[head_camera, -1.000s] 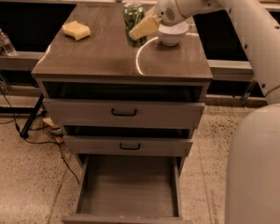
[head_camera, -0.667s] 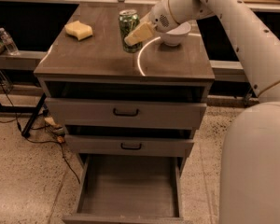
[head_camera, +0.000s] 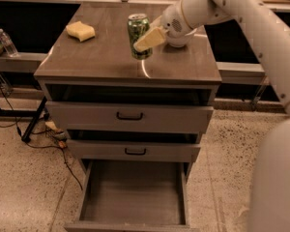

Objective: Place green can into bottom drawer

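Since a second ago the slim, speckled dark green can (head_camera: 137, 27) with its silver top rim has come away from the bowl and sits further forward over the grey-brown cabinet top (head_camera: 101, 62), carried there by my two-finger gripper (head_camera: 139, 42). At the far left I see a clear plastic water bottle (head_camera: 7, 42) standing on a low shelf beside the cabinet, and below it black cables (head_camera: 38, 141) trail across the speckled terrazzo floor (head_camera: 24, 187). On the top's left rear part lies a yellow rectangular sponge (head_camera: 80, 31), well apart from the green can. Down the cabinet's front, the shallow top drawer (head_camera: 130, 117) with a black handle is pulled slightly out, the middle drawer (head_camera: 135, 152) with its own black handle likewise, and the deep grey bottom drawer (head_camera: 133, 195) stands fully open, its flat grey floor in plain sight. The green can is upright, above the middle of the top and a little toward its right, not in the bottom drawer; I cannot tell whether its base touches the wood. The gripper's fingers are clamped on the can: one cream-coloured finger (head_camera: 150, 38) crosses its lower front on a slant, the other is hidden behind it. Just right of the can, a round white bowl (head_camera: 182, 41) shows partly behind the wrist. From there my white arm (head_camera: 246, 18) rises to the upper right, and the white body fills the right edge.
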